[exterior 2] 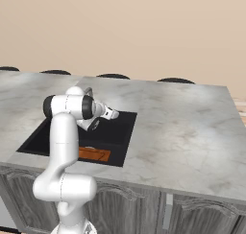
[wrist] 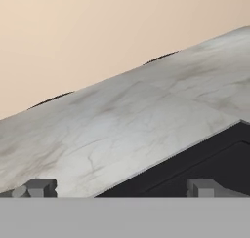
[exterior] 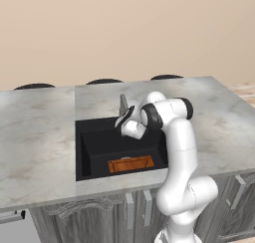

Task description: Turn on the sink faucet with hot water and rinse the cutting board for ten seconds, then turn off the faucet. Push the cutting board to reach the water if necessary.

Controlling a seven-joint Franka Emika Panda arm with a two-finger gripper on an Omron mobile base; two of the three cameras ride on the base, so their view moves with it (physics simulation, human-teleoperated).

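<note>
Marble counter (exterior: 40, 137) spanning the frame w/ grey wood cabinets (exterior: 89, 217) below, beige wall behind; dark round stool tops (exterior: 104, 81) peeking over far edge at 12 o'clock. White arm (exterior: 179, 157) rising from lower right in left base view, elbow bent over the basin's 3 o'clock side, forearm reaching toward 10 o'clock. Sink (exterior: 94, 147) set into counter centre, matte black, square, deep; in right base view sink (exterior 2: 120, 132) partly hidden behind the arm. Cutting board (exterior: 131, 164) lying flat on basin floor, close to near wall at 6 o'clock, orange-brown w/ darker border, well apart from gripper; same cutting board (exterior 2: 96, 154) seen at front of basin in right base view, partly behind arm. Faucet (exterior: 122, 105) upright on counter at basin's far rim, 12 o'clock, grey, slim; lever too small to read. Gripper (exterior: 121, 124) just below and in front of faucet, over far part of basin; contact w/ faucet can't tell. Hand view: gripper (wrist: 122, 187) w/ fingertips (wrist: 41, 187) set far apart at 7 and 5 o'clock, wide, nothing between them; marble and black basin corner beyond.
</note>
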